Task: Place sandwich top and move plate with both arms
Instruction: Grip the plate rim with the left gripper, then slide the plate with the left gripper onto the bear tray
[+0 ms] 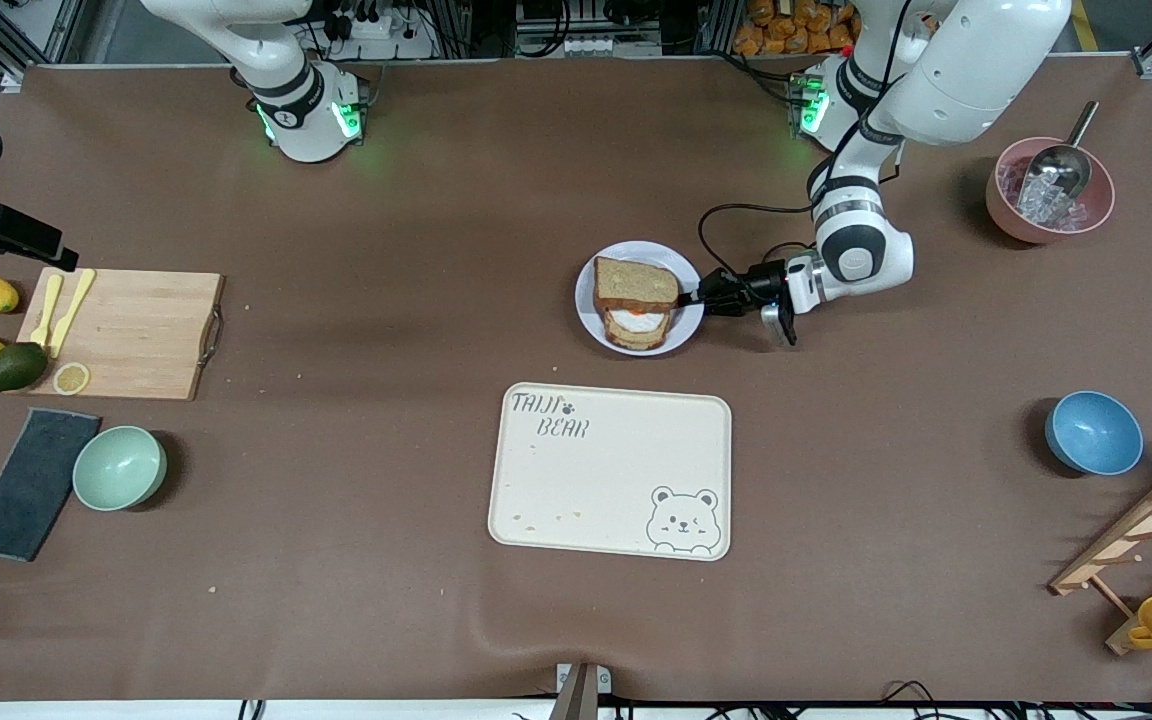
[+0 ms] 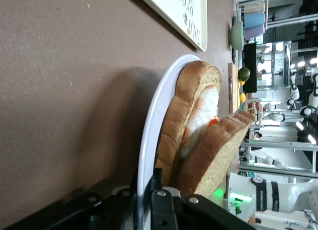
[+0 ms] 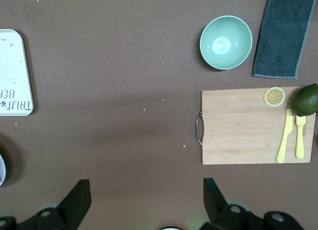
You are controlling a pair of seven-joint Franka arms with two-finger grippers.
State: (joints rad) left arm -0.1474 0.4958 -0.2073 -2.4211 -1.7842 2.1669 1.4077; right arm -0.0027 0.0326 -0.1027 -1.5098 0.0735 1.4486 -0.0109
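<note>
The plate (image 1: pixel 587 308) sits mid-table, farther from the front camera than the bear tray. On it lies a bread slice with a fried egg (image 1: pixel 636 322). The sandwich top (image 1: pixel 634 282) rests tilted on the egg. My left gripper (image 1: pixel 693 297) is low at the plate's edge toward the left arm's end and is shut on the rim. In the left wrist view the rim (image 2: pixel 154 120) runs between the left gripper's (image 2: pixel 147 192) fingers, with the sandwich top (image 2: pixel 213 155) leaning on the egg (image 2: pixel 203 115). My right gripper (image 3: pixel 146 188) is open, empty and high over bare table. It is at the left edge of the front view.
The cream bear tray (image 1: pixel 611 470) lies nearer the camera than the plate. A cutting board (image 1: pixel 126 335), mint bowl (image 1: pixel 119 467), dark cloth (image 1: pixel 31 483), lemons and an avocado are at the right arm's end. A pink ice bowl (image 1: pixel 1049 190), blue bowl (image 1: pixel 1093 432) and wooden rack (image 1: pixel 1146 550) are at the left arm's end.
</note>
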